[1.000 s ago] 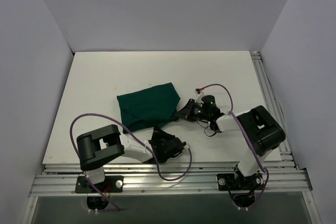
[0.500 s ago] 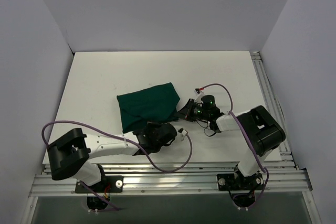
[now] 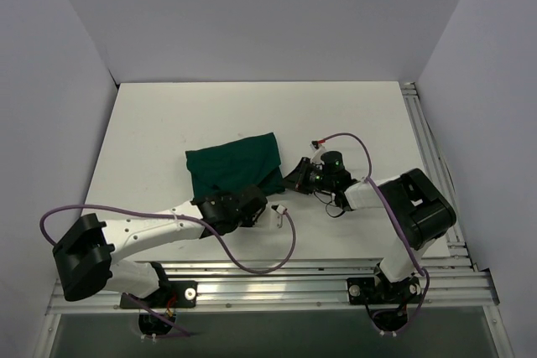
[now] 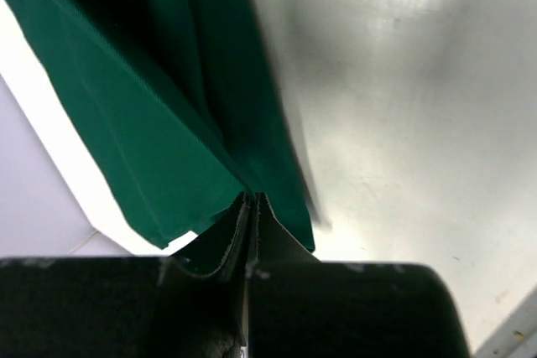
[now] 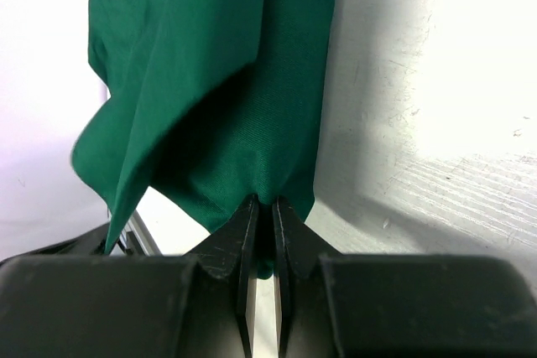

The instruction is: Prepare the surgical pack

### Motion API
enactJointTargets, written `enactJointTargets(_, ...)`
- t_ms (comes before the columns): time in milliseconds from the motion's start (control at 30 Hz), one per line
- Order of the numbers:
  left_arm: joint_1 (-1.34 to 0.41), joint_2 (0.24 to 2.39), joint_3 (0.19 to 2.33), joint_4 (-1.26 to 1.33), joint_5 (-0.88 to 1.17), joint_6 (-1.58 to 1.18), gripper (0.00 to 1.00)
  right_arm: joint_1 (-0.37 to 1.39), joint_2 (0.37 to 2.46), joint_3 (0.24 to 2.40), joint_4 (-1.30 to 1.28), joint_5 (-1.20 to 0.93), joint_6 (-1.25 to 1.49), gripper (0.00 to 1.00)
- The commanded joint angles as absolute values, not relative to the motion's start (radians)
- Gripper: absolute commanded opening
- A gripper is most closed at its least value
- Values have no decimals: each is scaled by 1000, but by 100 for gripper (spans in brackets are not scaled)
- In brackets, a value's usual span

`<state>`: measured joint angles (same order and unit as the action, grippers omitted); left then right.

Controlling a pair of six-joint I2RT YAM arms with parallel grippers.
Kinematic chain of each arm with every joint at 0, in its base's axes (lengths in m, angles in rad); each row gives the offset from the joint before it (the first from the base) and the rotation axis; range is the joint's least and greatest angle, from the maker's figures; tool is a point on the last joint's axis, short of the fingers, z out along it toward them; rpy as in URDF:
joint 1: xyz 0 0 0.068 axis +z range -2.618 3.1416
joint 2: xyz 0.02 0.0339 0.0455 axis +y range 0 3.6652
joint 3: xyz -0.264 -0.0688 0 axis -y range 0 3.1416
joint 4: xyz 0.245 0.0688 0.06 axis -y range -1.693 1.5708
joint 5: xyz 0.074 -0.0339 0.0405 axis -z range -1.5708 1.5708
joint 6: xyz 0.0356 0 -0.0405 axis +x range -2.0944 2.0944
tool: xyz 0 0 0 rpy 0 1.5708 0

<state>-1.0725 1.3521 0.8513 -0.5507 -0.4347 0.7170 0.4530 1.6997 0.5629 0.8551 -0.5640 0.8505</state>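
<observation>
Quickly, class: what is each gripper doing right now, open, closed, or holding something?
Left gripper: closed on the dark green cloth drape.
Right gripper: closed on the same drape's edge.

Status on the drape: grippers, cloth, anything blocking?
Left gripper shut on the drape, near edge. Right gripper shut on its near right corner. It lies folded on the table. No obstruction seen.

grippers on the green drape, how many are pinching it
2. Left gripper pinches the green drape at its near edge; right gripper pinches its near right corner.
</observation>
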Motion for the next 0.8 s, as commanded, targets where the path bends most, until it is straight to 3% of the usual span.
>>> enactJointTargets(0,-1055,1289,923,-693,-299,663,2,453,1712,592,825,-503,825,0)
enactJointTargets(267,-1045,1302,1002,-732,-167,608,2,453,1712,597,819,-489,828,0)
enactJointTargets(600,-1046,1423,931,-698,-29,621,2,453,1718,601,816,-477,831,0)
enactJointTargets(767,-1046,1485,885,-640,-61,644,2,453,1729,614,811,-477,830,0)
